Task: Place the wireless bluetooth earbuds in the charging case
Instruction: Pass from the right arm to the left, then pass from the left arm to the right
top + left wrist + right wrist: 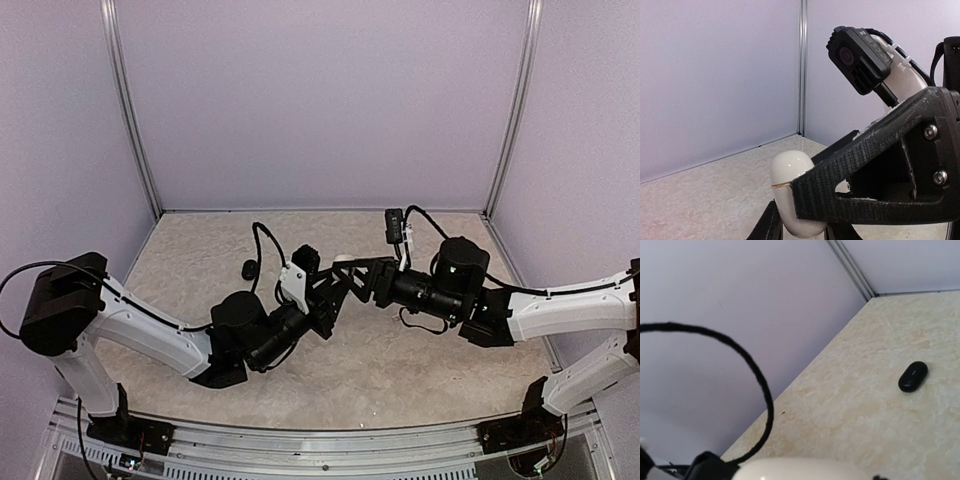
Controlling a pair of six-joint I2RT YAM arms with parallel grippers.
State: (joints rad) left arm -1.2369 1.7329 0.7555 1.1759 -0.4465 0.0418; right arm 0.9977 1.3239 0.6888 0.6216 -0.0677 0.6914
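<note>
Right claw [343, 270]: letting go of the white charging case [790, 180], 1 ribbed black finger [865, 192] laid across its front. The case is above the table [850, 410], about mid-table, where both arms meet. Left claw [804, 229]: 2 fingers flank the case's lower end. I cannot tell whether they are clenched on it or only beside it. Thin gold seam runs round the case. 1 black oval pod [913, 376] lies flat on the table, left of the claws and apart from the case.

A finger of my right end effector [348, 268] covers half the charging case [789, 172]; the frame edge cuts its bottom, so my left fingers' [767, 226] grip is unclear.
</note>
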